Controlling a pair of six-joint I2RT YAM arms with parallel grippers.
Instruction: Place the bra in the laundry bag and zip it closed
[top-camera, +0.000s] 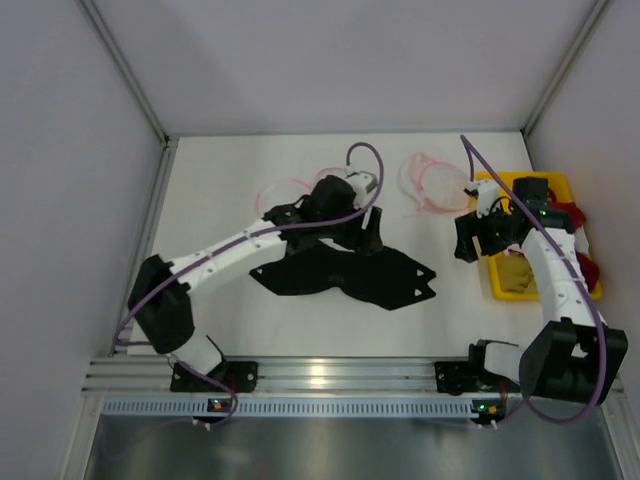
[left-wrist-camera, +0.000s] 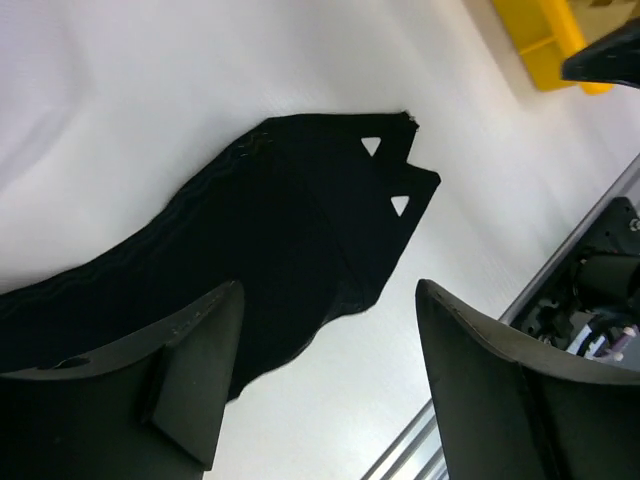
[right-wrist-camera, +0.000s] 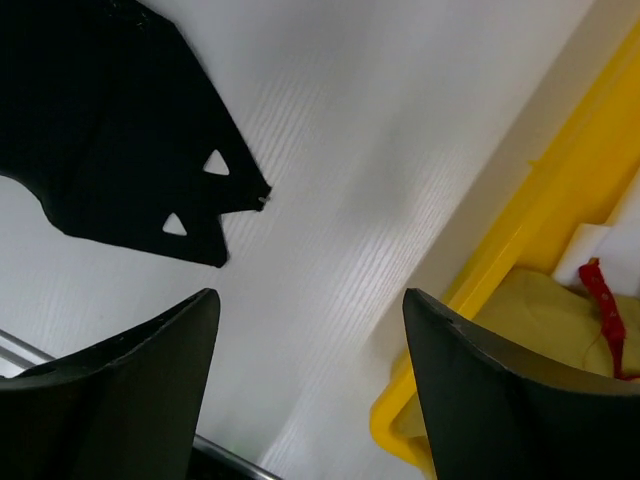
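Observation:
The black bra lies spread flat mid-table; it also shows in the left wrist view, and one pointed wing shows in the right wrist view. A white mesh laundry bag with pink trim lies behind my left arm, partly hidden by it. A second one lies at the back, right of centre. My left gripper is open and empty, hovering over the bra's back edge. My right gripper is open and empty over bare table between the bra and the tray.
A yellow tray stands at the right edge, holding red garments and a yellowish item. Grey walls enclose the table on three sides. An aluminium rail runs along the near edge.

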